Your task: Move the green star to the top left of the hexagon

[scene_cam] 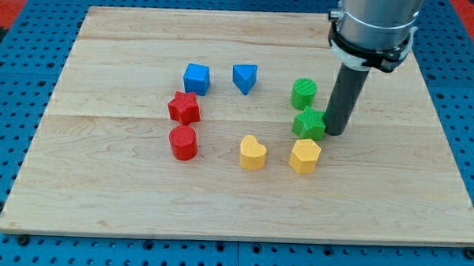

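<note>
Green star (308, 124): on the board's right half, directly above the yellow hexagon (305, 156) and just below the green cylinder (304, 93); near both, contact with either not clear.

My tip (335, 133): at the star's right edge, touching or all but touching it. No jaws on this rig, only a straight rod; nothing is held and nothing can be held.

Governing relation: star lies to the view's left of the tip. In my judgement, a push from this side sends the star leftward, which suits a goal at the hexagon's upper left. The star already sits above the hexagon, so a short leftward shift should do.

Hazard, as judged: a push angled downward would drive the star into the hexagon.

Further out:
- yellow heart (253, 152), left of the hexagon.
- blue triangle (244, 76) and blue cube (197, 79), toward the view's top.
- red star (184, 108) above red cylinder (184, 142), well left.

Support: wooden board (108, 199).
</note>
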{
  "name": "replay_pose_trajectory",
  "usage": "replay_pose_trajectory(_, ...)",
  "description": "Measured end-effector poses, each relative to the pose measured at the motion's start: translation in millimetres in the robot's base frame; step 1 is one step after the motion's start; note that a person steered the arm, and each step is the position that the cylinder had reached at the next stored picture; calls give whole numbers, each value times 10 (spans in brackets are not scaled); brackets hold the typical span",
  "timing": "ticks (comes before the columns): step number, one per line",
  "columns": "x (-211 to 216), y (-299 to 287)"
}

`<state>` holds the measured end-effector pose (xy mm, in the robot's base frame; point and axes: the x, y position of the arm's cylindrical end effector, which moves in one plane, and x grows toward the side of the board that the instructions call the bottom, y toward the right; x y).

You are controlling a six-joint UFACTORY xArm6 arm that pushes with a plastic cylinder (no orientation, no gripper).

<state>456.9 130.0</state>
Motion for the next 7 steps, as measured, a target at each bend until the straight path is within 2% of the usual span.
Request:
replay_pose_trajectory(4,-71,106)
replay_pose_trajectory(7,-225,-167)
